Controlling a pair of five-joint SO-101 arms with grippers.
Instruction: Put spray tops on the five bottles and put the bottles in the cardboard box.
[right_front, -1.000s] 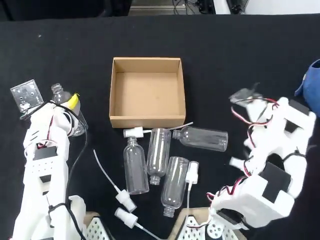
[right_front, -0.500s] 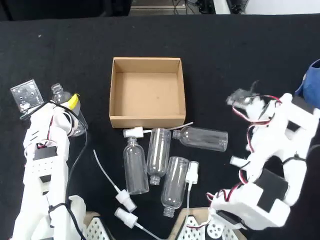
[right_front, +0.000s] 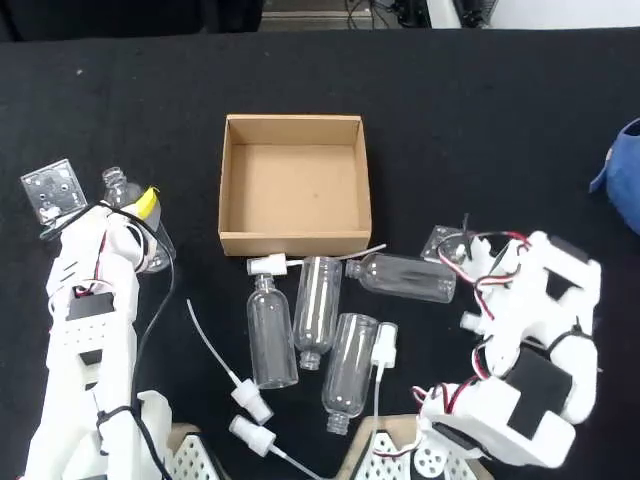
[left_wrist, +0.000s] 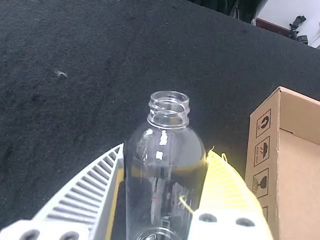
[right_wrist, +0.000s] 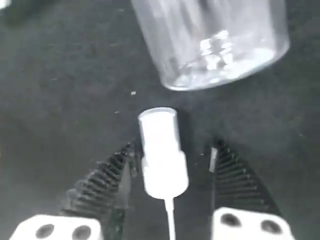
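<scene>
Table: We see a black table carrying everything, with both arms mounted at its near edge.
Right arm: The right arm is folded over the near right part of the table and leans in toward the lying bottles.
Left arm: The left arm stretches along the left edge.
Cardboard box: The cardboard box stands open-topped in the middle of the table.
Held bottle: The left gripper is clamped on the held bottle, one jaw against each side. The bottle's open neck points away from the wrist, and it sits near the left edge, apart from the box's left wall.
Lying bottles: The sideways bottle lies just off the box's near right corner, base toward the right arm. Three more bottles lie between the box and the near edge.
Spray top: The spray top lies between the spread jaws of the right gripper. We see a little gap on each side, the head toward the sideways bottle's base and the tube trailing back.
Other spray tops: Four other tops lie among the lying bottles and toward the near edge.
Change: Over the last second the right arm has swung in from the right and dropped toward the sideways bottle. We see the left arm, box, bottles and tops where they were.
</scene>
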